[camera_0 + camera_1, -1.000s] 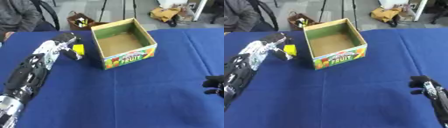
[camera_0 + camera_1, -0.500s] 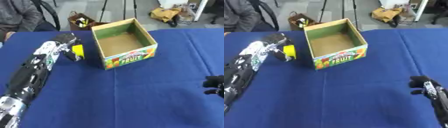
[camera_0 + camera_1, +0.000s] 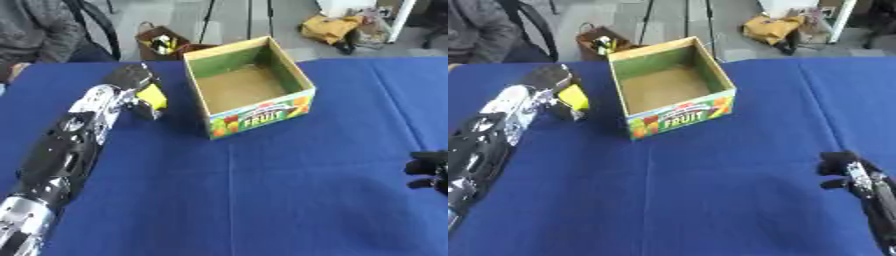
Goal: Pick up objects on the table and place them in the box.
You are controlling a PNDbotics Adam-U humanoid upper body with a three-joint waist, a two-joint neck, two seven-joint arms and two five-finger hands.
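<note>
A cardboard box [image 3: 299, 98] printed "FRUIT" stands open on the blue table; its inside looks bare. To its left my left hand [image 3: 133, 82] is shut on a yellow object [image 3: 151, 95], held just above the cloth a short way from the box's left wall. The object is partly hidden by the fingers. My right hand [image 3: 843, 170] rests at the right edge with its fingers open and nothing in them.
The blue table cloth [image 3: 262, 200] spreads wide in front of the box. A person sits beyond the far left corner. A brown bag [image 3: 162, 41] and a yellow bag [image 3: 331, 26] lie on the floor behind the table.
The left hand has closed on the yellow object. The right hand has stayed put.
</note>
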